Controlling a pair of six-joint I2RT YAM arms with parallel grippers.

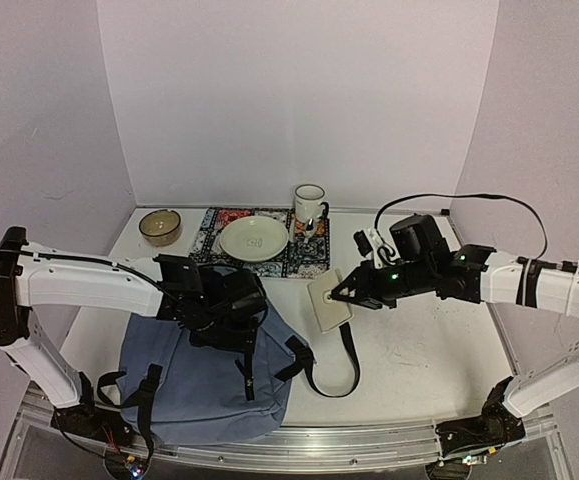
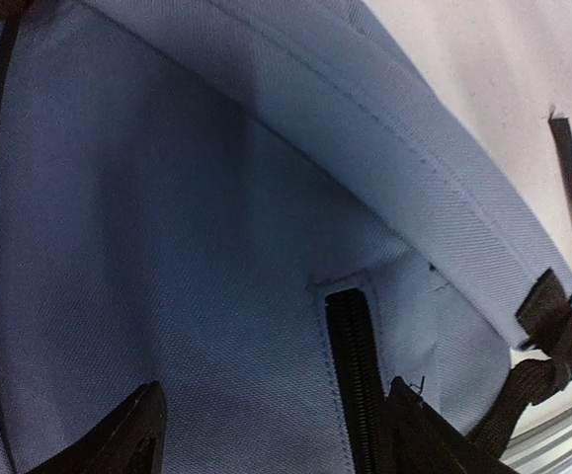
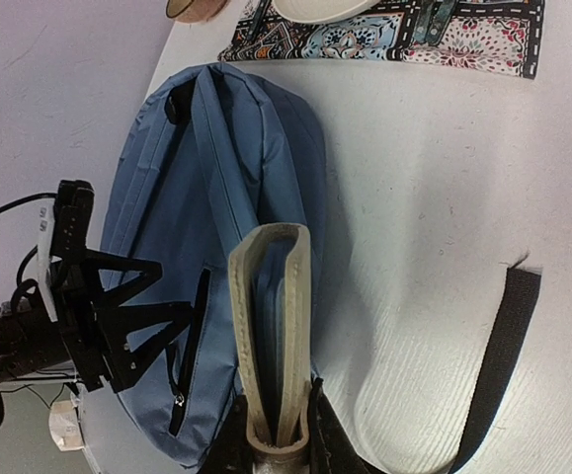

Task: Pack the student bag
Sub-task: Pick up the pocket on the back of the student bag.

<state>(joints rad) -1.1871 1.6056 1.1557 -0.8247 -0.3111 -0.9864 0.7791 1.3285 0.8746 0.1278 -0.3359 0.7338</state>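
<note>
The slate-blue student bag [image 1: 199, 385] lies flat at the near left of the table. My left gripper [image 1: 231, 303] hovers over its upper part, open and empty. In the left wrist view its fingers [image 2: 145, 430] stand wide apart over the blue fabric [image 2: 167, 247], near the end of the black front zipper [image 2: 350, 365]. My right gripper [image 1: 344, 290] is shut on a beige notebook with blue inner pages [image 1: 329, 302] and holds it just right of the bag. In the right wrist view the notebook [image 3: 276, 316] stands edge-on between the jaws [image 3: 278, 439], with the bag [image 3: 167, 197] beyond it.
A patterned placemat [image 1: 304, 262] at the back holds a cream plate [image 1: 254, 238]. A white mug [image 1: 309, 203] stands right of the plate and a tan bowl [image 1: 159, 226] to its left. A loose black strap [image 1: 349, 365] loops on the table right of the bag.
</note>
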